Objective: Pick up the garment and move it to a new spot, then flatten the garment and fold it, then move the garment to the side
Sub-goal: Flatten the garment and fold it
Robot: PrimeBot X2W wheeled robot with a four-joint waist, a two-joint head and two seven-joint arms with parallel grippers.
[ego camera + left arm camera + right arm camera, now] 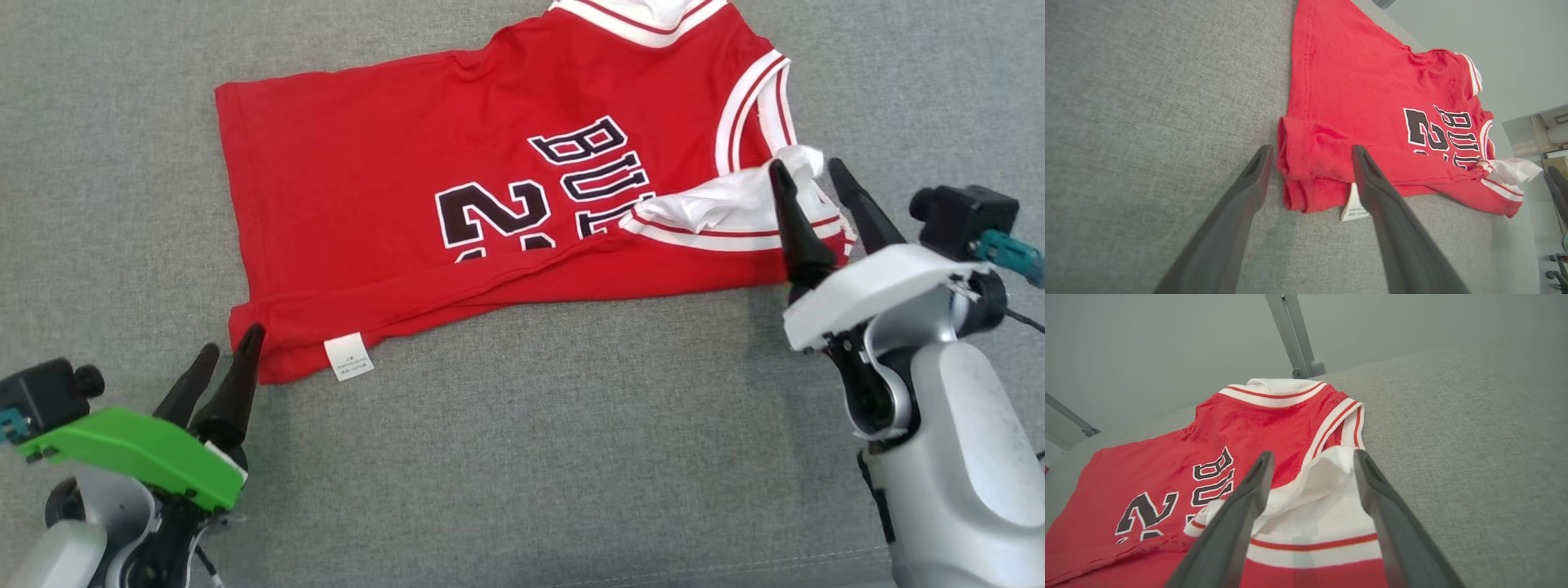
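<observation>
The left gripper [231,343], green-shelled with two long dark fingers, sits at the lower left of the head view with its jaws spread wide and nothing held between them. In the left wrist view one fingertip stands just outside the rolled-over hem corner of the red sleeveless basketball jersey [392,163] and the other lies over the cloth above the small white care label [349,357]; whether either tip touches the fabric cannot be told. The right gripper [807,173], white-shelled, is at the right of the head view, its jaws likewise parted and gripping nothing. Its tips stand to either side of a white flap of turned-out armhole cloth [1327,498] edged with a red stripe. The jersey fills the upper middle of the head view, lying on the grey woven fabric surface [522,457] with its white-trimmed neck at the top edge and its hem towards the left. Its near long edge is folded up over the front, hiding the lower part of the black, white-outlined numeral and letters. The care label pokes out from under that fold near the lower left corner. At the upper middle of the right wrist view a grey metal post [1292,335] rises behind the surface's far edge.
</observation>
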